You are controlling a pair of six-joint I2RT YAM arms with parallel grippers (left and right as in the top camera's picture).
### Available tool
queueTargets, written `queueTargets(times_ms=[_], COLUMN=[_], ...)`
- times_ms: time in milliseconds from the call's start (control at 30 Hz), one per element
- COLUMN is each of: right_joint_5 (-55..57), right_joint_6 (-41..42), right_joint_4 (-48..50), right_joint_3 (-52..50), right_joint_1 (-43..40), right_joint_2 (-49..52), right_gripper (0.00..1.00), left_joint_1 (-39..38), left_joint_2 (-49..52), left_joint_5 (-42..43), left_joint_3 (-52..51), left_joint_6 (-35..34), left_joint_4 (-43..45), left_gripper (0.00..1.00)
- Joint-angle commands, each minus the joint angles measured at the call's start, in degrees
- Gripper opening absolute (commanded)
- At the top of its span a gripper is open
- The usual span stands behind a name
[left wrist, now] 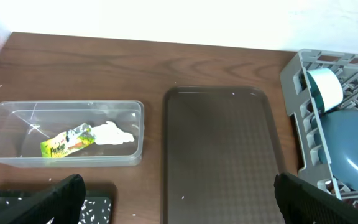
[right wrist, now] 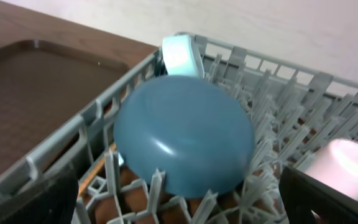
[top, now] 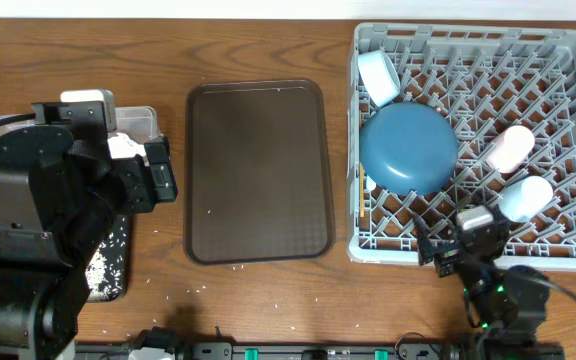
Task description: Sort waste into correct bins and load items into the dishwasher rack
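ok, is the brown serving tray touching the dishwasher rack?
Apart. The overhead view shows a strip of bare table running between the brown serving tray and the dishwasher rack along their facing edges.

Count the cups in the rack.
3: pink cup right of the plate; light blue cup beside it, nearer the robot; pale blue cup behind the plate. The plate may hide more.

Dark brown serving tray (top: pixel 258 170), rect. w/ rounded corners & raised rim, lies flat approx. mid-way across the wood-grain table (top: pixel 168 40), long side running front-to-back, w/ plain white wall (left wrist: pixel 166 18) behind table's far edge.
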Motion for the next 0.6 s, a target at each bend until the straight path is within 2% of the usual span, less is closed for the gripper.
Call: queueTargets(times_ms=[0, 167, 333, 567], right_joint_5=[0.39, 1.9, 2.32, 2.29], right_joint_6=[2.19, 3.28, 3.26, 3.28], right_joint_4=[1.92, 4.57, 10.84, 10.45], right_joint_3=[-5.51, -7.32, -9.81, -9.79], right_joint_1=[0.15, -0.28, -0.52, -0.44], right_joint_2=[-5.2, -10.03, -10.34, -10.32], right_gripper=[0.99, 0.99, 0.99, 0.99], left_joint_1=[-0.17, -0.17, -0.17, -0.17], left_joint_2=[-0.15, -0.15, -0.15, -0.15], left_joint_5=[-0.22, -0.22, -0.22, -0.22], left_joint_3=[0.22, 0.22, 0.22, 0.22], left_joint_6=[0.55, 0.55, 0.55, 0.55], left_joint_4=[-0.13, -0.13, -0.13, -0.13], left_gripper=[0.98, 0.98, 0.98, 0.98])
